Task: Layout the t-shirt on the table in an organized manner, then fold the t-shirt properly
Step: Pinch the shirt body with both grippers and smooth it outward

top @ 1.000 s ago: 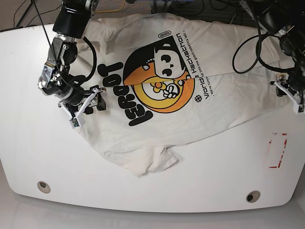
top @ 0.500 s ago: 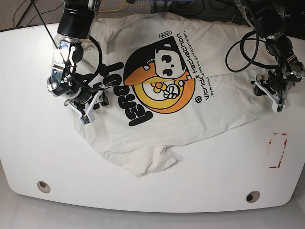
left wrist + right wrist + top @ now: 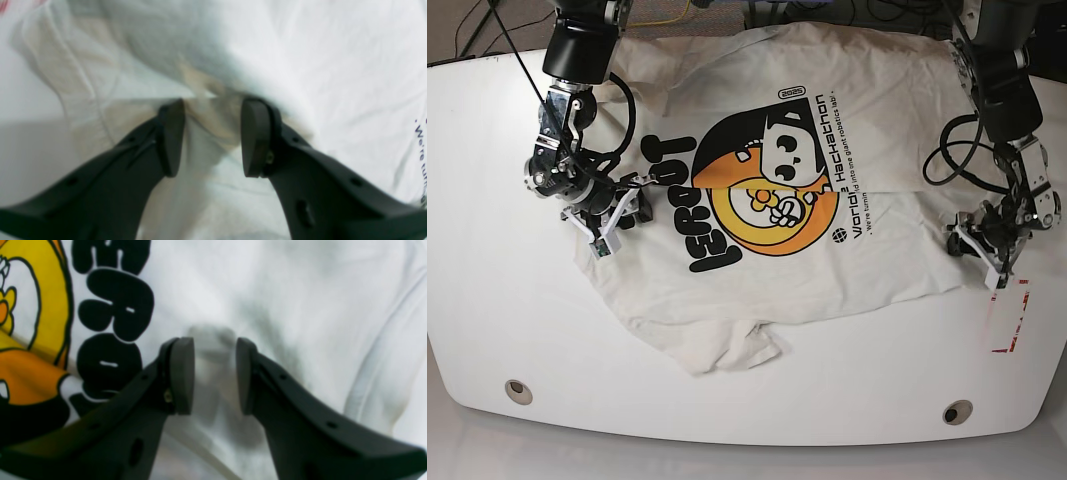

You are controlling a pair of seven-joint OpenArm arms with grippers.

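The white t-shirt (image 3: 757,285) lies mostly spread on the table (image 3: 487,300), print up, its yellow-orange cartoon (image 3: 762,175) in the middle. A crumpled sleeve (image 3: 737,350) sticks out at the near edge. My right gripper (image 3: 612,228) is at the shirt's left side beside the black lettering; in the right wrist view it (image 3: 213,343) is shut on a raised fold of the t-shirt (image 3: 267,280). My left gripper (image 3: 980,252) is at the shirt's right edge. In the left wrist view it (image 3: 213,110) stands open, with a rumpled ridge of the t-shirt (image 3: 333,50) between its pads.
A red tape rectangle (image 3: 1009,315) marks the table just right of my left gripper. Two grey grommet holes (image 3: 518,390) (image 3: 957,411) sit near the front edge. Cables hang from both arms and lie behind the table's far edge.
My left gripper has moved down onto the shirt's right edge. My right gripper has narrowed onto the cloth. The shirt has shifted and turned slightly.
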